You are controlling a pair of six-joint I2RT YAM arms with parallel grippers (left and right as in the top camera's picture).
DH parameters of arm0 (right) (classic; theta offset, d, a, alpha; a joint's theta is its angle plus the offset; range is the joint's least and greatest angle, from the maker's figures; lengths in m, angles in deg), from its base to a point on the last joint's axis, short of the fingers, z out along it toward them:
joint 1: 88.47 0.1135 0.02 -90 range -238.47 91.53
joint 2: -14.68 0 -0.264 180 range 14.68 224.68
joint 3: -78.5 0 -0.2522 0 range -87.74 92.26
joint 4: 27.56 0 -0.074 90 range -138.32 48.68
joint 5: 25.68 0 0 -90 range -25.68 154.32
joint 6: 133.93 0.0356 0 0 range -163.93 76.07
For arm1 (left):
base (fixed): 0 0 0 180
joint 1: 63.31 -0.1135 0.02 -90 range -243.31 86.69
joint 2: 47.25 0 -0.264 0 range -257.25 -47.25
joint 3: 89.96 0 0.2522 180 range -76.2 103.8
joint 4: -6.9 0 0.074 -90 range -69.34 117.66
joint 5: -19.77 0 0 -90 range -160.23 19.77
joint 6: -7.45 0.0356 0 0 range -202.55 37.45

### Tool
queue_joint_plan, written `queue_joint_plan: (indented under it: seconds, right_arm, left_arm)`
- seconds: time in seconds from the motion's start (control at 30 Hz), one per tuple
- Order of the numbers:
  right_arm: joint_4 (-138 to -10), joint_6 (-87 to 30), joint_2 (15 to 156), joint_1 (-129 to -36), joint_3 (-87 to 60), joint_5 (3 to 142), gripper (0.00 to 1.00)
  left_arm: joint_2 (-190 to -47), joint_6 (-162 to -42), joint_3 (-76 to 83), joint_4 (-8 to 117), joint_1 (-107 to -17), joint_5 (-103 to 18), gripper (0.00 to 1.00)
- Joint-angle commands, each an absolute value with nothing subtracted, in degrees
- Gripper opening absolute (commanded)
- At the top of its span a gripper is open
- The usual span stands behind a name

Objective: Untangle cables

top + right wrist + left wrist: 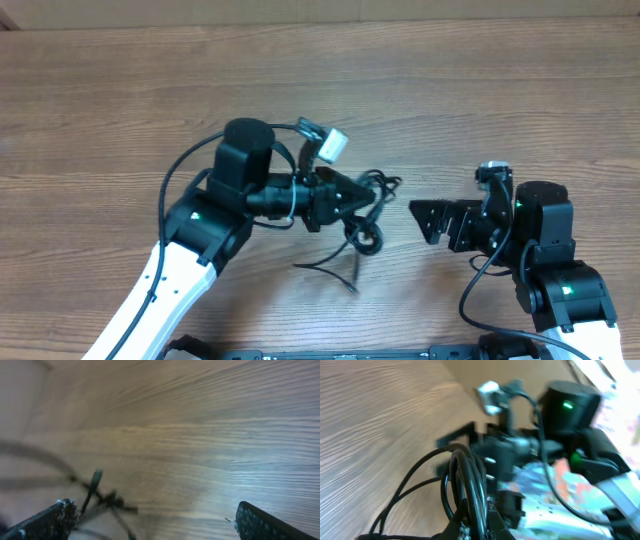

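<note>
Untangling looks barely begun: the cables (366,236) form 1 bunched knot near the middle of the surface (120,90), pinched in the closed left tool (352,198), while the right tool (422,222) hangs wide open and holding nothing at their 3 o'clock.

Cables (107,500) blurred, smeared in right wrist view.
</note>
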State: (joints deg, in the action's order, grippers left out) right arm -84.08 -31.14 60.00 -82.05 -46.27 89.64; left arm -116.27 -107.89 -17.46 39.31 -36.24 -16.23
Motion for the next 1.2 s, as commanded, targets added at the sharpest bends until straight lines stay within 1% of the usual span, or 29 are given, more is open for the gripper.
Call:
queue_joint_plan:
  seconds: [0.0, 0.07, 0.1, 0.2, 0.37, 0.47, 0.57, 0.77, 0.87, 1.17]
  right_arm:
    - [-84.2, -37.1, 59.8, -82.2, -46.1, 96.0, 1.0]
    - [-83.5, -40.0, 59.8, -82.2, -46.1, 100.9, 1.0]
    - [-81.7, -40.4, 59.8, -82.2, -46.1, 104.6, 1.0]
    - [-77.7, -39.9, 59.8, -82.2, -46.1, 110.1, 1.0]
    - [-76.0, -37.9, 60.2, -82.2, -46.1, 109.0, 1.0]
    - [-77.4, -35.8, 61.8, -82.2, -46.1, 102.6, 1.0]
    - [-77.5, -33.5, 63.5, -82.2, -46.1, 99.3, 1.0]
    - [-77.3, -33.5, 64.9, -82.2, -46.1, 100.9, 1.0]
    - [-77.4, -33.5, 64.9, -82.2, -46.1, 100.9, 1.0]
    - [-76.2, -33.4, 64.9, -82.2, -46.1, 103.0, 1.0]
  left_arm:
    - [-115.0, -108.6, -16.4, 39.4, -37.5, -18.4, 0.04]
    - [-115.1, -108.9, -16.4, 39.5, -37.3, -19.5, 0.04]
    - [-115.1, -109.8, -16.4, 39.5, -37.0, -20.3, 0.04]
    - [-115.1, -111.3, -16.4, 39.4, -35.8, -20.7, 0.04]
    - [-115.1, -111.3, -16.4, 39.2, -31.2, -20.7, 0.04]
    - [-115.1, -111.2, -16.4, 39.2, -29.9, -21.3, 0.04]
    - [-115.1, -111.3, -16.4, 39.5, -29.9, -21.3, 0.04]
    - [-115.1, -111.0, -16.4, 39.7, -29.9, -21.4, 0.04]
    - [-115.2, -110.9, -16.4, 40.3, -29.9, -25.6, 0.04]
    - [-115.5, -110.8, -16.4, 41.8, -29.9, -25.6, 0.04]
